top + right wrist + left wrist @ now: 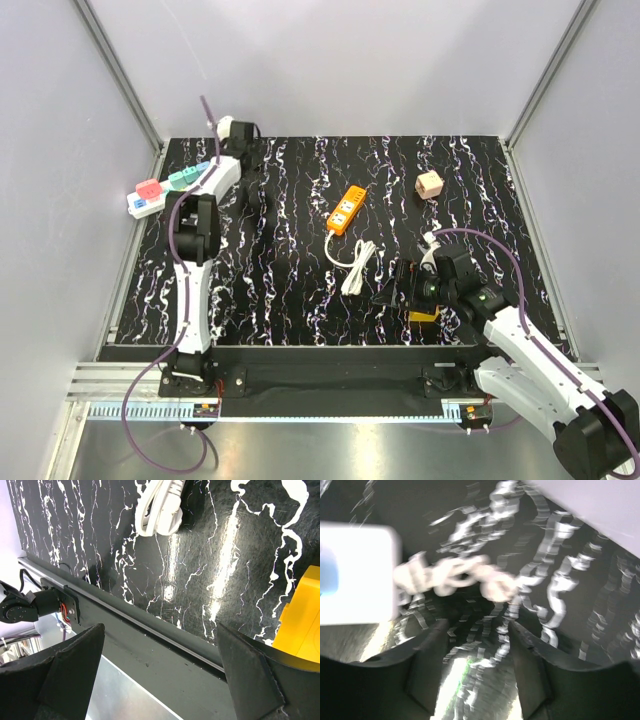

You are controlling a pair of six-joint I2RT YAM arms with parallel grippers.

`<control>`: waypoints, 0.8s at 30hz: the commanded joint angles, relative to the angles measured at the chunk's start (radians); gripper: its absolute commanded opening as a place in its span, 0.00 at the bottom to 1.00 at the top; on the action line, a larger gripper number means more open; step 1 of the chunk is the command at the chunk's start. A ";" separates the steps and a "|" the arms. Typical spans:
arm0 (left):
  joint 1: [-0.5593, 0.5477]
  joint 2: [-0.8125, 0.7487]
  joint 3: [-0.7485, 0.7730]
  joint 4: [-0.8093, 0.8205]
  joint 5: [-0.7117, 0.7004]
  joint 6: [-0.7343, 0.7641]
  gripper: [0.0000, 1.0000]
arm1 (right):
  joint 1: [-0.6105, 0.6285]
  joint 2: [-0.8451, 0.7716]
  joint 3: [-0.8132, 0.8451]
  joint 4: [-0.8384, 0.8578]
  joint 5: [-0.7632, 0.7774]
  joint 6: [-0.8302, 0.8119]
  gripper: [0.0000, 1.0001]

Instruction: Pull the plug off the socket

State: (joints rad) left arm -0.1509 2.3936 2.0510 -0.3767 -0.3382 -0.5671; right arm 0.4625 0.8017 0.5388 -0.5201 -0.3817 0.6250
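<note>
Both claws stand apart and empty, the left claw (477,645) at the counter's (290,290) far left corner beside the socket (160,190), the right claw (160,665) at the near edge, so I would first find the plug, which I cannot make out, then grip its body and pull straight.

The top view looks steeply down from high at the near side over the whole black, white-veined tabletop (290,295). The left wrist camera sits very close above that surface, blurred, past its own dark fingers (427,672). The right wrist camera faces the table's near edge, sharing the bundled white cord (169,510) with the top view.
</note>
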 commanded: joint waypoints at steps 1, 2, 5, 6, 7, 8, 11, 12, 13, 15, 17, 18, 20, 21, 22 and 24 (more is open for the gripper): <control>0.036 -0.063 -0.113 0.111 -0.038 -0.207 0.54 | 0.005 0.008 0.035 0.015 0.020 -0.015 1.00; 0.039 -0.065 -0.126 0.131 -0.038 -0.215 0.53 | 0.005 0.010 0.035 0.014 0.020 -0.015 1.00; 0.048 -0.053 -0.129 0.127 -0.042 -0.249 0.49 | 0.005 0.013 0.036 0.014 0.024 -0.013 1.00; 0.054 -0.053 -0.133 0.127 -0.045 -0.263 0.47 | 0.005 0.010 0.036 0.015 0.024 -0.013 1.00; 0.056 -0.053 -0.137 0.127 -0.051 -0.286 0.45 | 0.005 0.008 0.036 0.015 0.029 -0.015 1.00; 0.057 -0.048 -0.135 0.133 -0.051 -0.290 0.45 | 0.005 0.005 0.036 0.015 0.032 -0.013 1.00; 0.060 -0.010 -0.085 0.136 -0.032 -0.286 0.45 | 0.005 -0.009 0.035 0.015 0.033 -0.011 1.00; 0.062 0.001 -0.072 0.136 -0.016 -0.283 0.45 | 0.005 -0.013 0.035 0.014 0.033 -0.011 1.00; 0.062 0.019 -0.060 0.136 -0.013 -0.277 0.45 | 0.005 -0.015 0.035 0.015 0.035 -0.013 1.00; 0.062 0.030 -0.043 0.136 -0.022 -0.283 0.45 | 0.005 -0.016 0.035 0.015 0.040 -0.013 1.00; 0.065 0.038 -0.041 0.140 -0.041 -0.303 0.44 | 0.005 -0.015 0.035 0.014 0.038 -0.011 1.00; 0.073 0.041 -0.045 0.148 -0.038 -0.309 0.44 | 0.005 -0.013 0.036 0.015 0.041 -0.011 1.00; 0.079 0.052 -0.032 0.165 -0.032 -0.323 0.43 | 0.005 -0.013 0.033 0.015 0.044 -0.011 1.00; 0.082 0.058 -0.023 0.165 -0.028 -0.321 0.42 | 0.005 -0.010 0.033 0.015 0.046 -0.010 1.00; 0.083 0.065 -0.017 0.160 -0.021 -0.330 0.42 | 0.005 -0.010 0.035 0.015 0.047 -0.010 1.00; 0.091 0.067 -0.018 0.159 -0.015 -0.358 0.42 | 0.005 -0.007 0.036 0.014 0.052 -0.010 1.00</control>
State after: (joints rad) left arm -0.0784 2.4443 1.9839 -0.2665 -0.3473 -0.8791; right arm 0.4625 0.7971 0.5388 -0.5201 -0.3557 0.6254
